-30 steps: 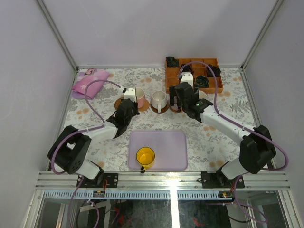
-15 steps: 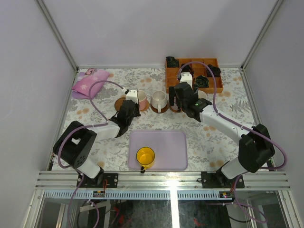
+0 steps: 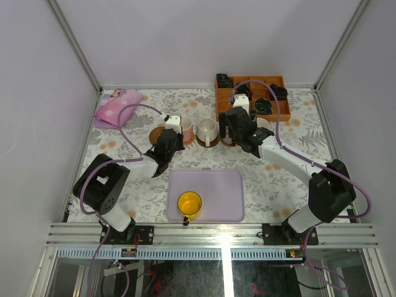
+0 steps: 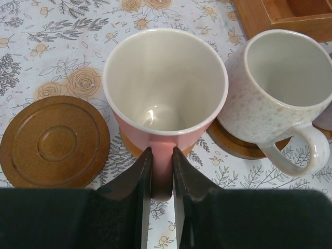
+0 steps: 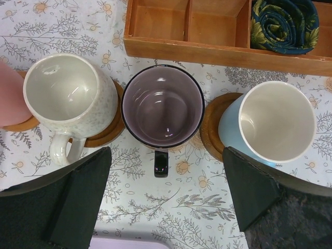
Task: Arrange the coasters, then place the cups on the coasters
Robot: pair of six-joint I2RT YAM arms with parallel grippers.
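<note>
My left gripper (image 4: 162, 153) is shut on the handle of the pink cup (image 4: 165, 88), which stands upright over a tan coaster (image 4: 130, 147). I cannot tell whether the cup rests on it. An empty dark brown coaster (image 4: 54, 141) lies just left of it. The cream cup (image 5: 67, 93) sits on a coaster (image 5: 106, 134). The purple cup (image 5: 162, 106) and blue cup (image 5: 275, 122) stand beside it, the blue one on a coaster (image 5: 210, 127). My right gripper (image 5: 166, 192) hangs open above the purple cup's handle. The yellow cup (image 3: 189, 203) stands on the lavender tray (image 3: 216, 189).
An orange compartment box (image 3: 252, 96) with rolled dark cloths sits just behind the cups at the back right. A pink cloth (image 3: 116, 108) lies at the back left. The lavender tray fills the near middle of the flowered table cover.
My left arm has carried the pink cup a little farther down and right, toward the cream cup. The right arm has barely moved.
</note>
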